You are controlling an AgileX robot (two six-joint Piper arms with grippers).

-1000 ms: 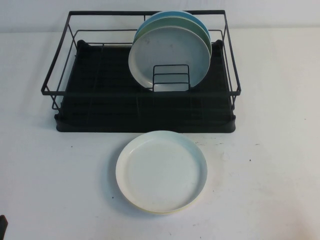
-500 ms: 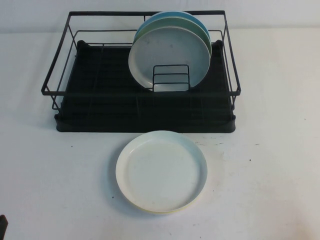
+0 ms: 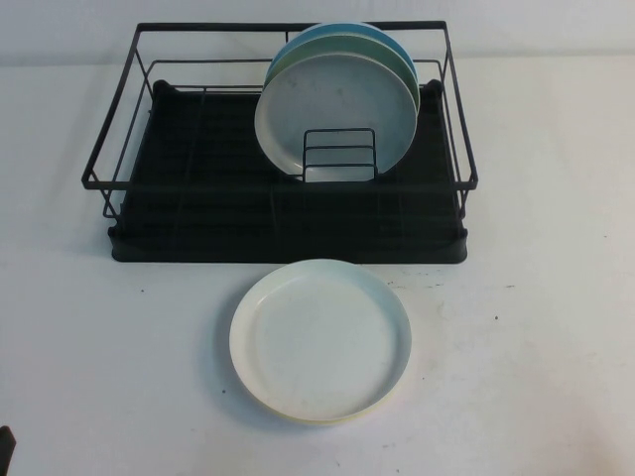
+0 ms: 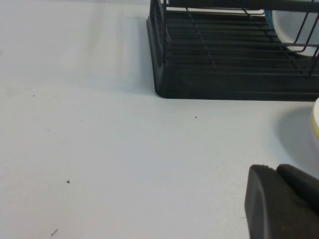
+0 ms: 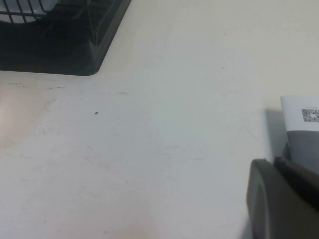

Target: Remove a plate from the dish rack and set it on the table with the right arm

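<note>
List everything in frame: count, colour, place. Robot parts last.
plate: 1, white, flat on the table in front of the rack, a yellow edge showing beneath it.
rack plates: 3, light grey in front, pale green and blue behind, upright in the rack's back right part.
rack: 1, black wire over a black tray, at the table's far middle.
holder: 1, black wire, in front of the upright plates.
table: 1, white, dark specks.
left gripper: black, near the table's near left, holding nothing.
right gripper: black, low over bare table to the rack's right, holding nothing.
</note>
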